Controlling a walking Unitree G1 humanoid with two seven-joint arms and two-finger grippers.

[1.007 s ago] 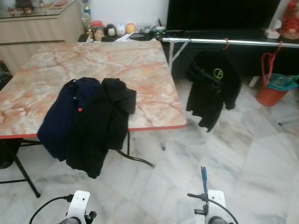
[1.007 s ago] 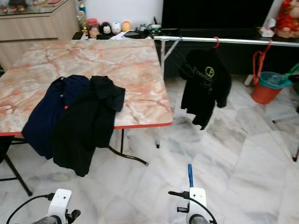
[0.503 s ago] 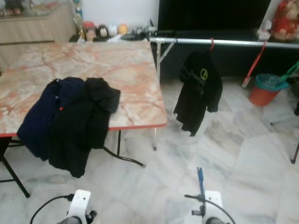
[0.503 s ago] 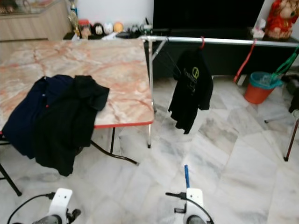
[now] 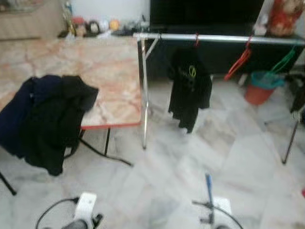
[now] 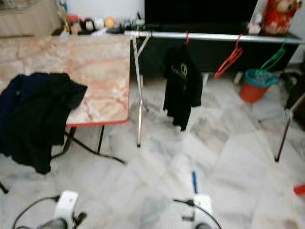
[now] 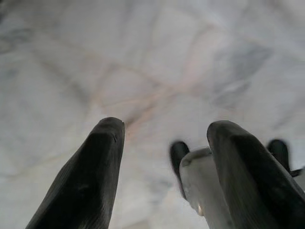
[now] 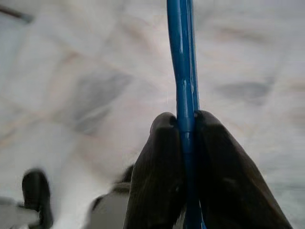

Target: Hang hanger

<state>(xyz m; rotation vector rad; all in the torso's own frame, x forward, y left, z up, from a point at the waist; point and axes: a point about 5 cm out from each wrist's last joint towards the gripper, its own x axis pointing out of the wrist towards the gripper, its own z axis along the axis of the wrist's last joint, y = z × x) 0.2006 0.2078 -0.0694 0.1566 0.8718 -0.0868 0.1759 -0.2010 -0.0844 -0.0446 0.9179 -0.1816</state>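
Observation:
My right gripper [image 8: 184,119] is shut on a thin blue hanger [image 8: 183,62], which sticks up from my right wrist low in the head views [image 5: 208,183]. A silver clothes rail [image 5: 214,38] runs across the back. On it hang a black shirt with a yellow logo [image 5: 189,86] on a red hanger, a bare red hanger [image 5: 238,59] and a green hanger [image 5: 281,59]. My left gripper [image 7: 164,126] is open above the marble floor, with nothing between its fingers.
A marble-topped folding table [image 5: 114,71] stands at the left, with a dark blue and a black garment [image 5: 47,114] draped over its front edge. The rail's legs [image 5: 144,95] stand beside it. An orange bucket [image 5: 257,90] sits under the rail at the right. Pale marble floor lies ahead.
The camera has swung right and closer: table and shirt have slid left in view, and the green hanger has come in. The picture is blurred now. Both grippers have moved, the right still holding the blue hanger.

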